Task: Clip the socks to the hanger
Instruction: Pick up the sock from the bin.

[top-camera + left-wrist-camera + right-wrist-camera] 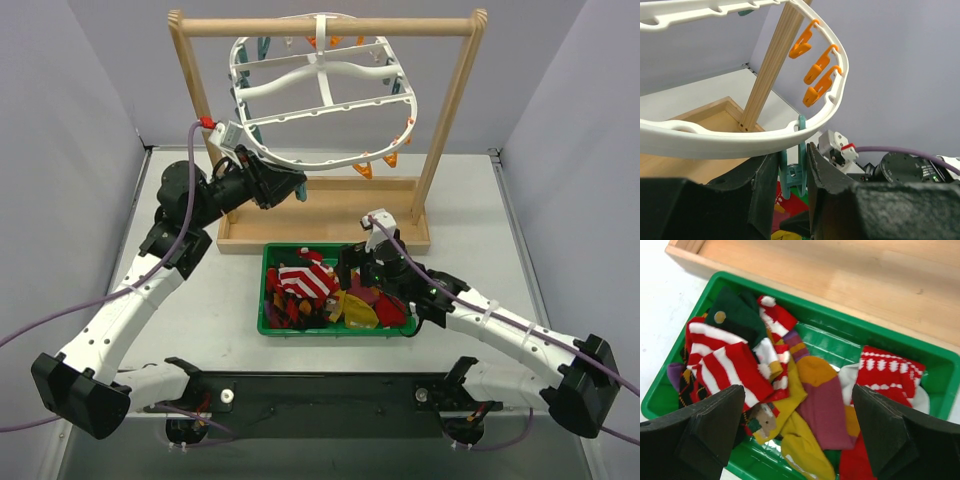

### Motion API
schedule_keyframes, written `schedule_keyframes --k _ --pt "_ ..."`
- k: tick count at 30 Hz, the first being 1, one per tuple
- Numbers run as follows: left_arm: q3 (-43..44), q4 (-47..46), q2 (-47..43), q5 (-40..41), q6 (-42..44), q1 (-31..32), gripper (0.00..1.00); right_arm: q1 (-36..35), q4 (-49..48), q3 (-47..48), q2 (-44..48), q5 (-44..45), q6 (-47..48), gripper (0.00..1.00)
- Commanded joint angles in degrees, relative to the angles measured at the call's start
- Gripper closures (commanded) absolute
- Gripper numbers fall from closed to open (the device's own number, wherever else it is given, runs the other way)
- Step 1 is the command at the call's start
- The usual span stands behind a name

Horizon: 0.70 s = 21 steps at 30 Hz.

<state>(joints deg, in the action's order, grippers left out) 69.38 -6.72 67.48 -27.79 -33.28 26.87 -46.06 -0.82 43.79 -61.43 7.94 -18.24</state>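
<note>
In the top view, the hanger (320,75) hangs by its hook from the bar of the wooden rack (320,27) and tilts, its near rim low. The left gripper (275,185) reaches up to the lower left part of that rim. The right gripper (365,265) hovers over the right half of the green bin (330,330), which sits on the table (480,200) just in front of the rack's base. The socks (305,285) lie heaped inside the bin.

In the left wrist view, the hanger's white rim (715,142) curves across the frame, with orange clips (815,72) dangling from its far side. A teal clip (792,175) hangs from the rim, and the left gripper (792,165) stands narrow around it, its fingers (765,175) pressed against both sides.

In the right wrist view, the right gripper (797,410) is spread wide above the bin (840,340), with nothing between its fingers (715,425). Below lie the red-white striped sock (720,360) on the left, the yellow sock (800,440) in the middle and the red patterned sock (890,372) on the right.
</note>
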Motion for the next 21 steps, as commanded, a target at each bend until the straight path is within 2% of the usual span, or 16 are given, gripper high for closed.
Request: schedule_keyframes --k 1,8,14,21 --pt "-1.6 -0.4 -1.4 -2.8 1.2 0.8 1.00 -4.0 -10.6 -3.4 -0.9 6.8 -0.8 0.08" --pt "-0.8 -0.2 -0.8 -2.5 2.0 1.5 1.00 -4.2 -16.0 -1.8 -9.2 8.8 -1.1 0.19" --pt "-0.3 0.0 -1.0 -2.6 2.9 1.4 1.00 -4.9 -18.9 0.4 -14.1 4.6 -1.6 0.20" --pt "-0.2 0.4 -1.3 -2.4 2.9 1.4 1.00 -5.2 -23.6 -0.4 -13.7 -5.8 -0.5 0.20"
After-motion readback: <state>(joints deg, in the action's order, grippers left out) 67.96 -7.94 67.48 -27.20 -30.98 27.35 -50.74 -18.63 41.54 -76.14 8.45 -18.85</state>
